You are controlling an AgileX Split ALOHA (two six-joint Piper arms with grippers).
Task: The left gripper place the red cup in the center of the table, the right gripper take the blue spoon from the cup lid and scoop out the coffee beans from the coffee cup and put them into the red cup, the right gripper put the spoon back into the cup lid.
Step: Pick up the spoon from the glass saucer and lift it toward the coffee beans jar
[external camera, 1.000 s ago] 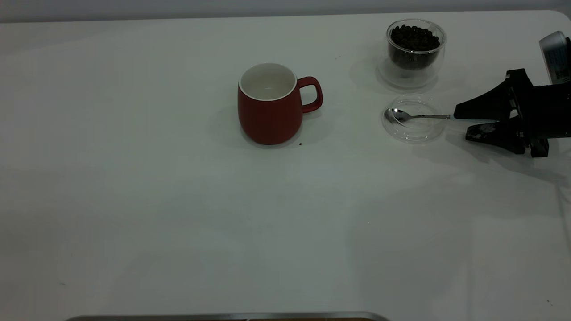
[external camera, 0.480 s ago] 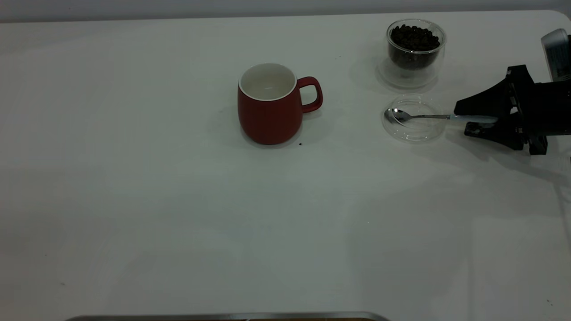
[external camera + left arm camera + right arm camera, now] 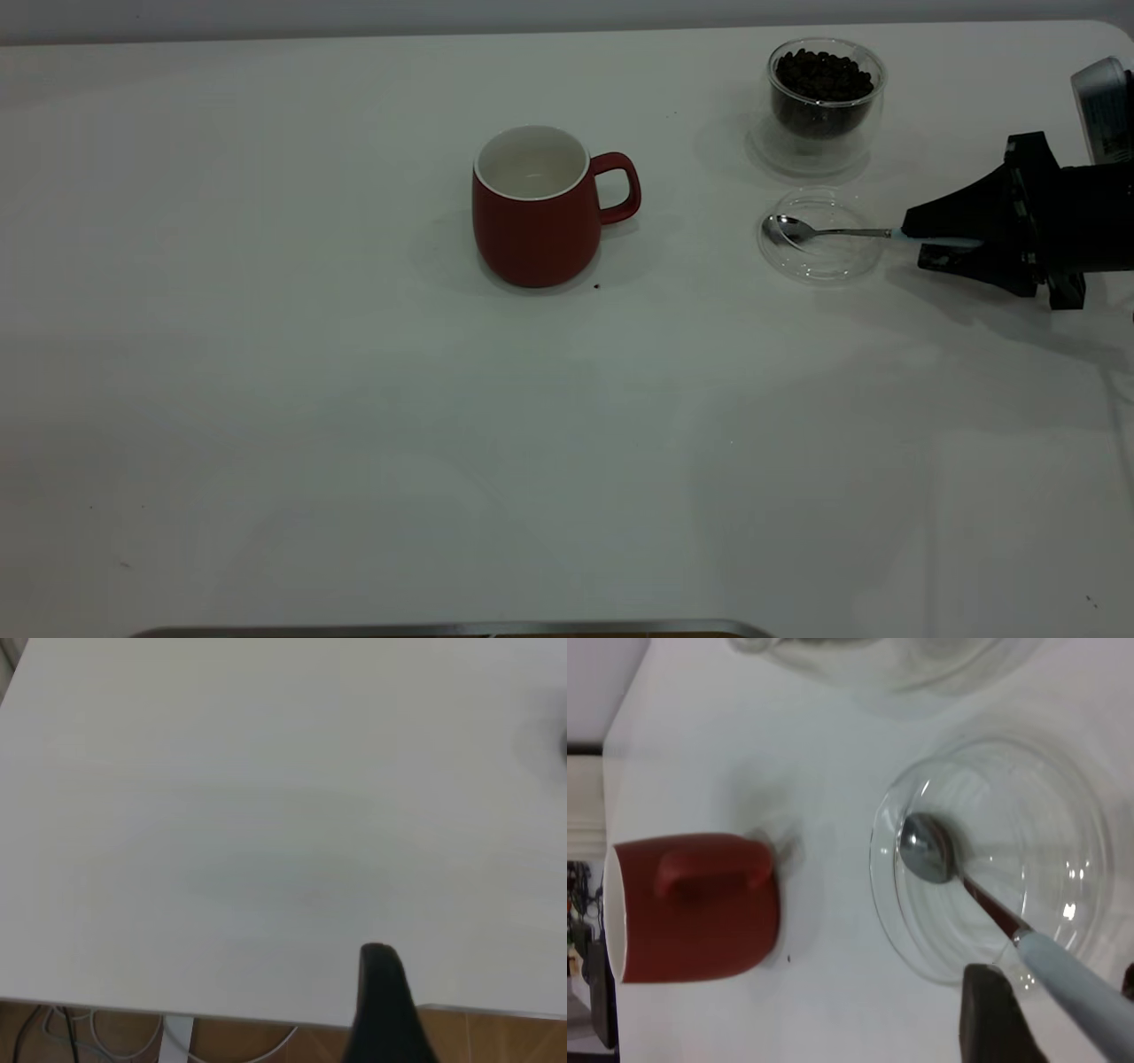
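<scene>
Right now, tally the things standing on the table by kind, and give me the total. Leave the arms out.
Cups: 2, the red cup and the glass coffee cup holding the beans
Lids: 1, the clear cup lid
Spoons: 1, the blue spoon, its bowl resting in the lid
Total: 4

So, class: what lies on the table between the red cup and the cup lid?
Bare table only. In the exterior view, nothing lies between the red cup and the cup lid; a tiny dark speck sits by the cup's base.
</scene>
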